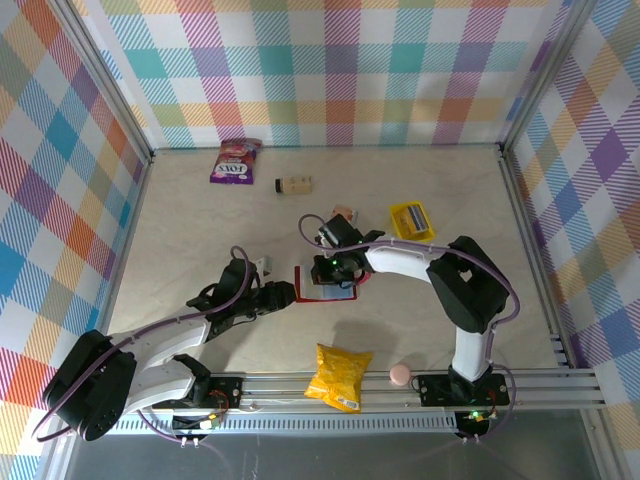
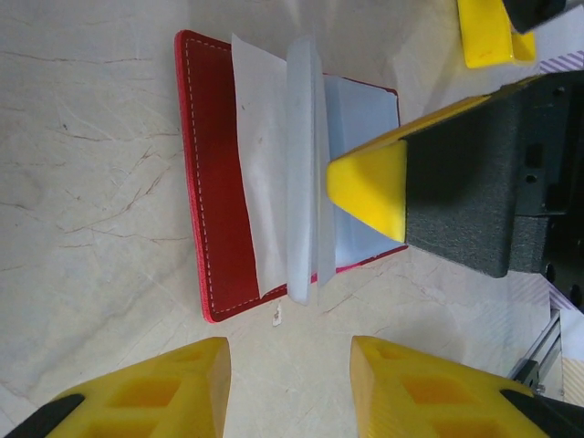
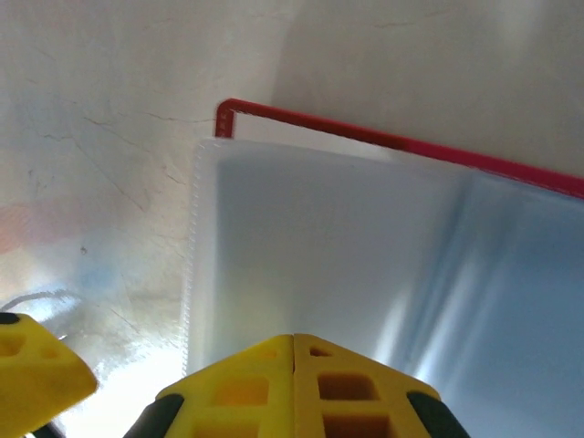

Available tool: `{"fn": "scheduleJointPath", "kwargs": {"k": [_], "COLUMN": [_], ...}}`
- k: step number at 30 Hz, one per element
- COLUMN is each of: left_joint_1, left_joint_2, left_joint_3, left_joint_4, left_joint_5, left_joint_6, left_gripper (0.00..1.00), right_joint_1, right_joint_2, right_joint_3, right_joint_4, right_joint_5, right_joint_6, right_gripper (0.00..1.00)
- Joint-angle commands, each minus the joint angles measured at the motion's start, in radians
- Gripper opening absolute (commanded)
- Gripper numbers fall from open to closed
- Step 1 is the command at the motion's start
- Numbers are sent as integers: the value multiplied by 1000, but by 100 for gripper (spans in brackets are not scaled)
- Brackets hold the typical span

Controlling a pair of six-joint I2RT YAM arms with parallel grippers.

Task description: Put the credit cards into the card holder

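Left gripper [image 2: 287, 358] hovers just short of the card holder [image 2: 214, 182], jaws part open, empty. Holder lies open mid-table. Right gripper [image 3: 292, 341], jaws closed tight, tips on its clear pockets [image 2: 274, 164]; pinched leaf not confirmable. Advise steadying holder, parting one pocket

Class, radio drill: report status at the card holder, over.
Left fingers open, short of the holder. Right fingers shut, tips over the clear sleeves. Holder lies open, sleeves fanned upright mid-spread.
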Motion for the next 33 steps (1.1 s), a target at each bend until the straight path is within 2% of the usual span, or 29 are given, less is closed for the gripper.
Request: {"fn": "scheduleJointPath", "kwargs": {"k": [1,11,18,23,28,30,33], "left_joint_1": [12,13,13,13,13,13,15], "left_joint_2": [11,19,14,15,19,12,-22], "left_joint_3": [18,14,21,35,66,83,120], "left_joint_4": [-21,-27,-42,-47,-58,-68,-114], "left_joint_5": [-5,-10,-16,-14,-8,-8,-23], "left_joint_6": [26,28,30,28,25,29,60], "left_gripper": [39,39,39,39,40,44,48], "right_joint_1": [10,11,11,10,-32,-74,-148], "right_joint_2": [37,138,116,19,-194,-295,-458], "right_joint_3": [52,81,73,61,-26,-77,-139], "right_joint_4": [3,21,31,70,75,38,-67], "right_joint_5": [-48,-61,-65,-77,-1,53,164], "right_joint_6": [-27,5,6,3,-28,-43,-85], "right_gripper": [0,0,2,18,25,32,52]}}
